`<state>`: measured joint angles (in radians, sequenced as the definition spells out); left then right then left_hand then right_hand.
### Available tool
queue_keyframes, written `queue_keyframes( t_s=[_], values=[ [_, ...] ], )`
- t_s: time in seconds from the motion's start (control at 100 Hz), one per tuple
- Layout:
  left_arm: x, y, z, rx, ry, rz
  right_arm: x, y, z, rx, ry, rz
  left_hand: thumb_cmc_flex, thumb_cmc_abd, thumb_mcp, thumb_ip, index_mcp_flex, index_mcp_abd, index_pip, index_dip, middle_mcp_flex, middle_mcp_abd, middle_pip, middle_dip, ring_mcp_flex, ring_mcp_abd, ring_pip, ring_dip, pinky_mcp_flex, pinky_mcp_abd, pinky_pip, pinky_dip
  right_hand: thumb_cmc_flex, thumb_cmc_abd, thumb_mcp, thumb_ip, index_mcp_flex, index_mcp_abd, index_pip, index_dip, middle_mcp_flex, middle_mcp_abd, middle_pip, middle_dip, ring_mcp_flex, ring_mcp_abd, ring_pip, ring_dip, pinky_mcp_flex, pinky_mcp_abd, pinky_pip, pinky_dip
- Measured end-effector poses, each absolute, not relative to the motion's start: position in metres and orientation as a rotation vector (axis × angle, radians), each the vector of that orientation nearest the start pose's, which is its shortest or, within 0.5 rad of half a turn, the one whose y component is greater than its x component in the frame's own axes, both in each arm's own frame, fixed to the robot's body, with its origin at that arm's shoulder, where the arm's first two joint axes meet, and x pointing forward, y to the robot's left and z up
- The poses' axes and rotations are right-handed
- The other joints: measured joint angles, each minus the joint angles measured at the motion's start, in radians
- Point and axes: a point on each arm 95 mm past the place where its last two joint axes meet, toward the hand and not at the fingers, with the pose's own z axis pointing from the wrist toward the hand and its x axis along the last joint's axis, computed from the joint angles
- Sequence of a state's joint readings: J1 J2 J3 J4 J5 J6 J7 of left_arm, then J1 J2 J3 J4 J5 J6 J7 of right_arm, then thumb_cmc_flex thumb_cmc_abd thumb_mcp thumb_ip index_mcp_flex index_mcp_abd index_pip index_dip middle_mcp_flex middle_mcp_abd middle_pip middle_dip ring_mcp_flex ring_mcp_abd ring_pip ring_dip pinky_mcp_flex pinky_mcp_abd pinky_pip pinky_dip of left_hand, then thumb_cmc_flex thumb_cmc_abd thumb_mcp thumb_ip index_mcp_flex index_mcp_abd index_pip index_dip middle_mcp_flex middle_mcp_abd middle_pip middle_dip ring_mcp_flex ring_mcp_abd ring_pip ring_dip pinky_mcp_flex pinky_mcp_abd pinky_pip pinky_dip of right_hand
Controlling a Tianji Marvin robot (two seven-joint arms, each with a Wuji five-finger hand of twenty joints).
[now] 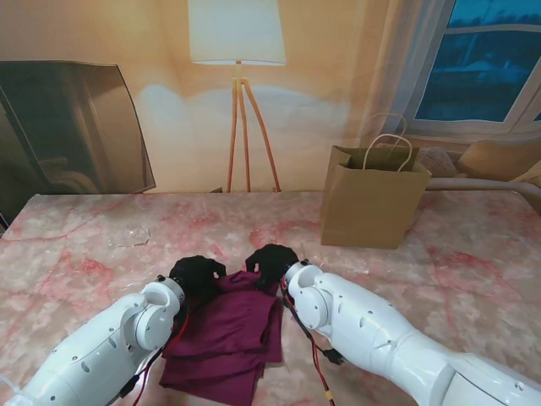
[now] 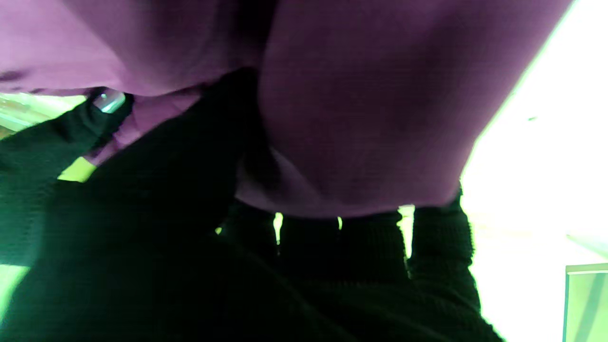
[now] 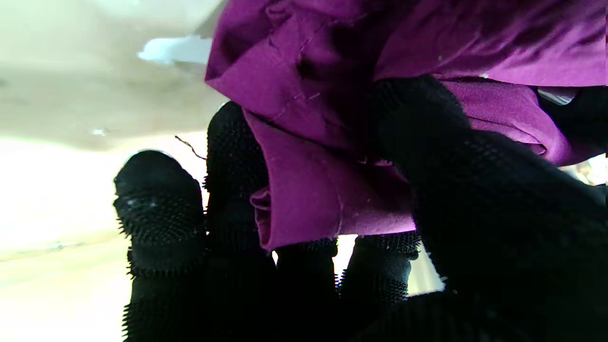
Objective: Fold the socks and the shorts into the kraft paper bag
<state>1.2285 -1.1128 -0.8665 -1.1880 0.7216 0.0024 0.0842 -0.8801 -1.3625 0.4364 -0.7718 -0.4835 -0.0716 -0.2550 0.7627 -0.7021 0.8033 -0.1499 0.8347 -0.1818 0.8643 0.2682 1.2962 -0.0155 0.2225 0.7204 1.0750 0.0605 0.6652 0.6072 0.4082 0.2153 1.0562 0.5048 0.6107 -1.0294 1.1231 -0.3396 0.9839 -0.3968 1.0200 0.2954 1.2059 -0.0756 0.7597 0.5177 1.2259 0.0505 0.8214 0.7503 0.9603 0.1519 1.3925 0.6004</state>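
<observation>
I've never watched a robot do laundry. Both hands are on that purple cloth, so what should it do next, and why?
Probably draw the far edge toward me to fold it. Both the left hand and right hand pinch the purple fabric shorts, which lie loosely folded; the kraft paper bag stands apart.

Maroon shorts (image 1: 228, 334), tan kraft paper bag (image 1: 372, 203), pink-veined marble table (image 1: 76, 254), black-gloved fingers (image 3: 159, 204), white arms (image 1: 372, 326)

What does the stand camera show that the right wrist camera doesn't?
Only the stand view shows the kraft paper bag standing upright on the table. Only the right wrist view shows fabric folds pinched between the right robot hand's fingers. Both show the purple shorts and the right robot hand.
</observation>
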Motion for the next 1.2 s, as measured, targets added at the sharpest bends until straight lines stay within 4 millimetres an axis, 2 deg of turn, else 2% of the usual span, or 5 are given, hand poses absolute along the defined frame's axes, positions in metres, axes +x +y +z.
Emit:
queue_keyframes(
  t_s=[0.24, 0.36, 0.62, 0.81, 1.2],
  values=[
    [0.470, -0.027, -0.371, -1.385, 1.515, -1.480, 0.516, 0.129, -0.374, 1.252, 1.584, 1.686, -0.001, -0.006, 0.000, 0.000, -0.003, -0.002, 0.029, 0.016, 0.000, 0.002, -0.002, 0.032, -0.031, 0.002, -0.005, 0.016, -0.025, 0.037, 0.000, -0.008, -0.009, 0.003, 0.001, 0.000, -0.001, 0.009, -0.001, 0.040, 0.000, 0.002, -0.013, 0.050, 0.000, 0.000, 0.001, 0.022, 0.000, 0.000, -0.002, 0.000],
    [0.476, -0.027, -0.358, -1.362, 1.430, -1.518, 0.522, 0.125, -0.365, 1.236, 1.515, 1.711, -0.001, -0.012, 0.000, -0.015, -0.003, -0.003, 0.040, 0.040, 0.000, 0.002, -0.002, 0.051, -0.047, 0.003, -0.001, 0.032, -0.039, 0.045, 0.000, -0.008, -0.009, 0.023, 0.001, 0.000, -0.001, 0.009, -0.011, 0.042, 0.000, 0.003, -0.013, 0.062, 0.000, 0.000, 0.001, 0.023, -0.002, 0.000, -0.002, 0.000],
    [0.479, -0.031, -0.327, -1.312, 1.273, -1.601, 0.530, 0.121, -0.334, 1.168, 1.398, 1.770, -0.001, -0.017, 0.000, -0.015, -0.032, -0.011, 0.090, 0.087, -0.002, 0.006, -0.002, 0.065, -0.092, 0.009, 0.005, 0.042, -0.067, 0.066, 0.000, -0.008, -0.008, 0.029, 0.001, 0.000, -0.002, 0.011, -0.012, 0.056, 0.000, 0.003, -0.013, 0.073, 0.000, 0.000, 0.001, 0.023, -0.019, 0.000, -0.004, 0.000],
    [0.469, -0.027, -0.324, -1.240, 1.301, -1.641, 0.518, 0.120, -0.332, 1.052, 1.396, 1.862, -0.001, -0.017, 0.000, -0.015, -0.041, -0.025, 0.097, 0.101, -0.022, 0.007, 0.003, 0.071, -0.145, 0.023, -0.005, 0.042, -0.104, 0.081, -0.004, 0.012, -0.006, 0.029, 0.001, 0.000, -0.002, 0.022, -0.012, 0.056, 0.000, 0.003, -0.013, 0.073, 0.000, 0.000, 0.001, 0.023, -0.020, 0.000, -0.005, 0.000],
    [0.432, 0.000, -0.340, -1.190, 1.296, -1.680, 0.476, 0.126, -0.341, 0.933, 1.464, 1.999, -0.013, -0.032, 0.001, -0.015, -0.037, -0.077, 0.097, 0.074, -0.055, -0.011, 0.004, 0.099, -0.188, 0.023, -0.033, 0.041, -0.146, 0.092, -0.047, 0.025, -0.019, 0.034, 0.001, 0.000, -0.002, 0.022, -0.024, 0.054, 0.000, 0.000, -0.013, 0.073, 0.000, 0.001, 0.001, 0.035, -0.063, 0.000, -0.003, 0.034]
  ],
)
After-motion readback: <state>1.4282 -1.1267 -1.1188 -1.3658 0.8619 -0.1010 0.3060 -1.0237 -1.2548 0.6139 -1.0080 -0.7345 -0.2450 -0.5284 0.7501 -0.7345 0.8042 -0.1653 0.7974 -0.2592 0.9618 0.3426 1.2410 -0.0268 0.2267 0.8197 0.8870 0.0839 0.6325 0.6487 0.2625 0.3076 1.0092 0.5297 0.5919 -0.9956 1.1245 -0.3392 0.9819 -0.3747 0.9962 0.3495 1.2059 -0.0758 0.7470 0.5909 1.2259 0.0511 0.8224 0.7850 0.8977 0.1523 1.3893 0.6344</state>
